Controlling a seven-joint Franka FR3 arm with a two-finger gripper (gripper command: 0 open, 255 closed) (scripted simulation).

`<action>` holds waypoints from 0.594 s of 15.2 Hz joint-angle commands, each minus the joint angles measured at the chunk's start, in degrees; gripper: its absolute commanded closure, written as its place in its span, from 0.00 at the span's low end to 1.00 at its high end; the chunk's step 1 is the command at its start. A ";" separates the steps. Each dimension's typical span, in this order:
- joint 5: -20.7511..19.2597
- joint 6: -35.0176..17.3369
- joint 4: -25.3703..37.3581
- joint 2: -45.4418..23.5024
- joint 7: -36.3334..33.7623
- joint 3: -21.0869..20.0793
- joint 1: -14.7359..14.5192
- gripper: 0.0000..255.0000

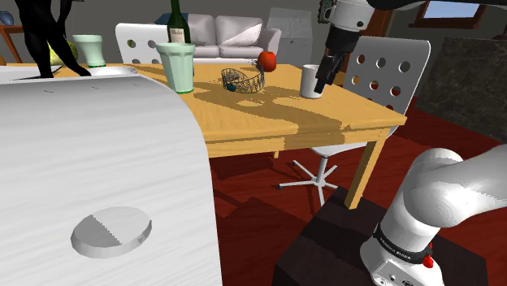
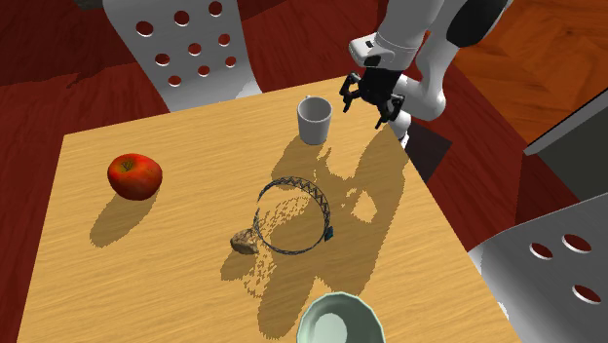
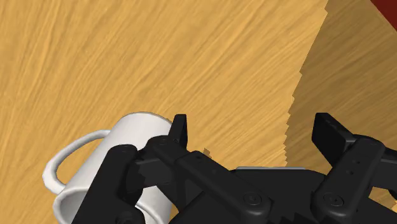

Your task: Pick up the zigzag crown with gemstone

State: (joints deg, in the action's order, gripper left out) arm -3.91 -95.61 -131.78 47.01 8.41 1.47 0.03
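Beside the tool, almost touching one finger, stands a white mug, and that is not what you want. The tool hangs just above the table with its fingers spread wide and nothing between them but bare wood. Your target, the crown, a thin dark wire ring with a zigzag lattice wall, lies flat on the table well apart from the tool, off on the mug's side and farther across the wood. The step in hand looks like the approach, so I would raise the tool first so that it clears the mug's rim before it travels sideways; a low sweep would likely knock the mug over. Once you are over the crown, turn the wrist so one finger goes inside the ring and the other outside, straddling the wall rather than trying to span the whole hoop. Pick a stretch of wall away from the small dark gem and from the brown lump that sits just beside the rim on the far side from the tool. Come down until the fingertips are near the table, then close gently: the wire looks slight and will probably flex or slip if pinched only at its upper points. Lift straight up.
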 commanded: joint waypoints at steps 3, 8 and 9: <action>0.47 -1.55 2.66 -4.52 -0.63 -0.69 -0.42 0.00; 1.27 -4.23 10.52 -15.82 -2.06 -2.35 -1.28 0.00; 1.37 -4.56 12.30 -18.08 -2.33 -2.68 -1.42 0.00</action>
State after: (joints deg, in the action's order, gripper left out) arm -2.68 -100.21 -121.33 30.94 6.37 -0.85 -1.21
